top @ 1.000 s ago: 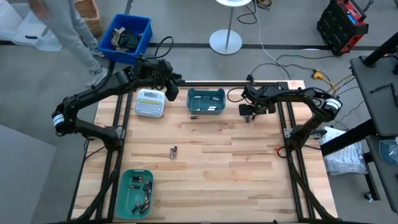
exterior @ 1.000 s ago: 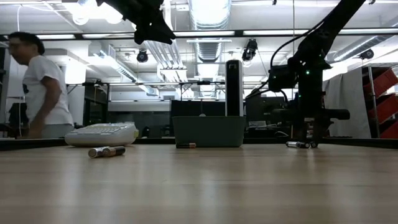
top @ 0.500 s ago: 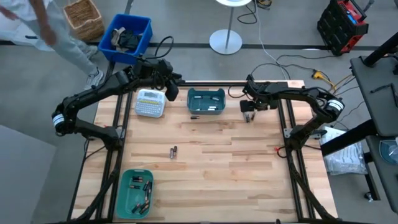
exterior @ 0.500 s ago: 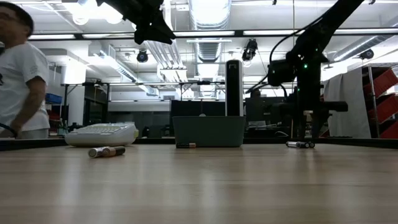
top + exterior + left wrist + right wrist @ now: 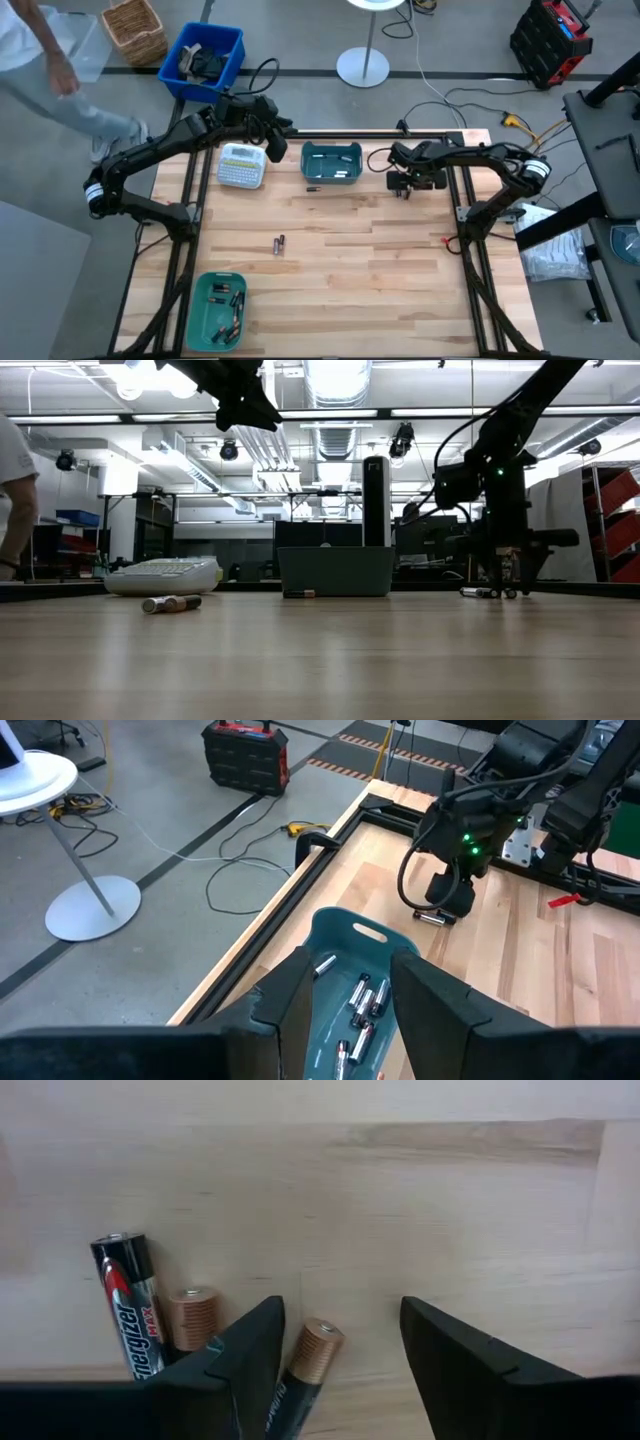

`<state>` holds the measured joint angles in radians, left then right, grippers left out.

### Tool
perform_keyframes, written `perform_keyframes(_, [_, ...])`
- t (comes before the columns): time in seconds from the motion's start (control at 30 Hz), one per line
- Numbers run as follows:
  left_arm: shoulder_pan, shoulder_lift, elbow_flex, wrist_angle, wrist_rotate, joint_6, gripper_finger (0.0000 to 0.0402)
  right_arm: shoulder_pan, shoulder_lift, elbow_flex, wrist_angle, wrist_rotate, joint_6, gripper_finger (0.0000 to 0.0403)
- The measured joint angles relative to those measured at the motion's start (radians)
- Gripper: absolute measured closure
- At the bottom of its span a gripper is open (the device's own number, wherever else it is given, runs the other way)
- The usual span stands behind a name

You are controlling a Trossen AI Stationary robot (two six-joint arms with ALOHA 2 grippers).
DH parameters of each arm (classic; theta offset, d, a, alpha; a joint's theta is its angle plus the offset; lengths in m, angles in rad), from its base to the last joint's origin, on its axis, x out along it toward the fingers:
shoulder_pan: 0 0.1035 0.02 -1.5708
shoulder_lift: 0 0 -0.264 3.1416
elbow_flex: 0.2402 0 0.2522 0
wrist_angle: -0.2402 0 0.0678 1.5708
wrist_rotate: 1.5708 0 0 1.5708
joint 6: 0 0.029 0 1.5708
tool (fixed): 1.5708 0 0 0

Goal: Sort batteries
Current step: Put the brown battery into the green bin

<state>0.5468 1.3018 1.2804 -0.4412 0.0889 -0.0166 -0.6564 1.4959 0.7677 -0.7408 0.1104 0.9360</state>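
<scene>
— What does the table (image 5: 400, 280) look like?
— Pale wooden planks on a black frame. Two batteries (image 5: 280, 243) lie together mid-table, one (image 5: 312, 188) just in front of the far bin (image 5: 332, 164), more inside it. A second bin (image 5: 217, 310) with batteries sits at the near left corner, a white label-maker (image 5: 241, 165) at the far left.
— And the arms?
— The right gripper (image 5: 340, 1345) is low over three batteries (image 5: 135, 1302) on the wood, fingers spread, one battery lying between them. The left gripper (image 5: 348, 1000) hangs to the left of the far bin, fingers apart and empty.
— The room?
— Grey floor, a blue crate (image 5: 201, 58), a wicker basket (image 5: 132, 24), and a person (image 5: 50, 70) beyond the table's left corner.
</scene>
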Motion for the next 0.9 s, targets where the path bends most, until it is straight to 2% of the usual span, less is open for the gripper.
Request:
perform_keyframes(0.4, [0.0,0.0,0.0,0.0,0.0,0.0,0.0285,-0.015,-0.049,0.029,0.013,0.065,-0.054,0.0224])
perform_keyframes(0.57, [0.0,0.0,0.0,0.0,0.0,-0.004,0.0285,0.022,-0.087,0.029,-0.027,-0.009,0.013,0.0232])
perform_keyframes(0.7, [0.0,0.0,0.0,0.0,0.0,-0.012,0.0285,0.077,-0.088,0.028,-0.099,-0.005,0.059,0.0234])
perform_keyframes(0.9, [0.0,0.0,0.0,0.0,0.0,-0.014,0.0285,0.107,-0.086,-0.001,-0.084,0.026,0.103,0.0225])
